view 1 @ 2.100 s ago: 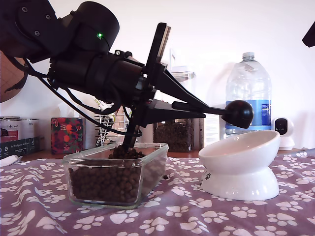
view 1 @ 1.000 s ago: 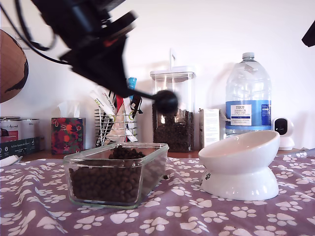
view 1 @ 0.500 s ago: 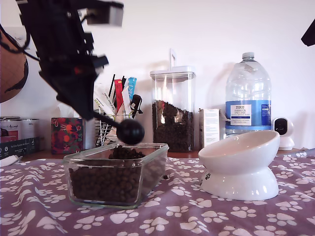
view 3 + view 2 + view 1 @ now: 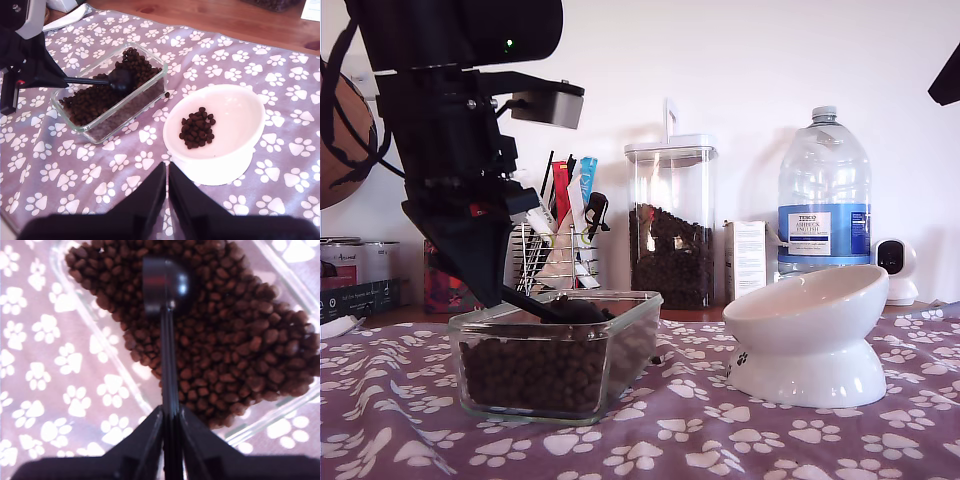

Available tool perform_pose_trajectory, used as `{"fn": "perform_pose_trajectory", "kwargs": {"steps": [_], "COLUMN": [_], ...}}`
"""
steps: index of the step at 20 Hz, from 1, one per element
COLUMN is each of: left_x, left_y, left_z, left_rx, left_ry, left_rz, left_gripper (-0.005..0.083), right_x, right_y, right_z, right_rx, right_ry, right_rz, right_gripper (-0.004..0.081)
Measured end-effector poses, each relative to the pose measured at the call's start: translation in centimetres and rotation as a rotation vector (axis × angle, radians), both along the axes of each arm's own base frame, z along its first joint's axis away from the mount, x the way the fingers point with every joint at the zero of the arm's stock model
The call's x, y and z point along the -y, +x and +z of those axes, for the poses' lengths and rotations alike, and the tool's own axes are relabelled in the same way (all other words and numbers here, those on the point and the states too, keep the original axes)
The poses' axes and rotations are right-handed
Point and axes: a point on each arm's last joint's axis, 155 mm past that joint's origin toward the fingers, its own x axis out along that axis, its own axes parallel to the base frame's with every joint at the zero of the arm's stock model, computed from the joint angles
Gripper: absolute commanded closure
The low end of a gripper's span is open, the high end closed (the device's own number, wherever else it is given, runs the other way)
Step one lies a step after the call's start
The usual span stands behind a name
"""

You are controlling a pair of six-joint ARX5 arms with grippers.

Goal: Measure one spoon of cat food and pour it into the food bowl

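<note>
The spoon (image 4: 167,300) is black plastic w/ a long thin straight handle and a small round deep cup (image 4: 120,79). In the first wrist view the cup shows its glossy rounded back, lying on the cat food (image 4: 235,335), straight out ahead of the first gripper (image 4: 169,420). The fingers (image 4: 150,432) are pressed onto the handle from both sides, pinching its near end.

The cat food is small, round, dark brown, matte pellets heaped in a clear rectangular glass dish (image 4: 620,330) directly under the gripper. A smaller pile (image 4: 196,126) sits inside the food bowl (image 4: 810,335), a glossy white bowl w/ tilted rim and wide pedestal base. The bowl stands beyond the dish on the cup's side, at the exterior view's right, close to the dish but apart from it.

The second gripper (image 4: 167,182) hangs above the paw-print cloth (image 4: 130,165), bowl just ahead of its tips, dish further off to one side. Its fingers (image 4: 152,192) are nearly together w/ only a thin gap, nothing between them.

Vs. half a sec ago in the exterior view: the cup hung just above the dish rim; now it is down in the kibble, barely showing over the glass. The arm has lowered and shifted slightly toward that view's right. Dish and bowl unchanged.
</note>
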Motion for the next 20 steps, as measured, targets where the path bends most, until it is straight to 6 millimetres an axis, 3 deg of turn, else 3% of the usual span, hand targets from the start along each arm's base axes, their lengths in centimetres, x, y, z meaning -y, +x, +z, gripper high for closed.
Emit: {"fn": "perform_pose_trajectory", "kwargs": {"steps": [3, 4, 10, 12, 13, 16, 20], "left_x": [0.4, 0.5, -0.1, -0.6, -0.7, 0.6, 2.4], "left_y": [-0.2, -0.3, -1.9, -2.4, -2.5, -2.5, -0.8], "left_z": [-0.1, -0.1, -0.5, 0.0, 0.3, 3.0, 9.3], "left_rx": [-0.014, -0.017, -0.073, -0.102, -0.102, -0.056, 0.095], "left_ry": [-0.02, -0.024, 0.027, 0.049, 0.04, -0.082, -0.324], "left_rz": [-0.011, -0.014, -0.045, -0.041, -0.026, -0.021, -0.004], "left_gripper": [0.0462, 0.0412, 0.0412, 0.0425, 0.0479, 0.0789, 0.0793], "right_x": [0.0, 0.0, -0.2, -0.2, -0.3, -0.6, -0.9], "right_y": [0.0, 0.0, 0.5, 0.7, 0.9, 2.3, 5.0], "right_z": [0.0, 0.0, -0.4, -0.6, -0.5, 0.0, 0.8], "right_rx": [0.0, 0.0, -0.013, -0.023, -0.022, 0.002, 0.068], "right_ry": [0.0, 0.0, -0.003, -0.004, 0.004, 0.024, 0.029], "right_rz": [0.0, 0.0, 0.0, -0.002, -0.007, -0.015, -0.039], "right_gripper": [0.0783, 0.0783, 0.0783, 0.0783, 0.0783, 0.0783, 0.0783]}}
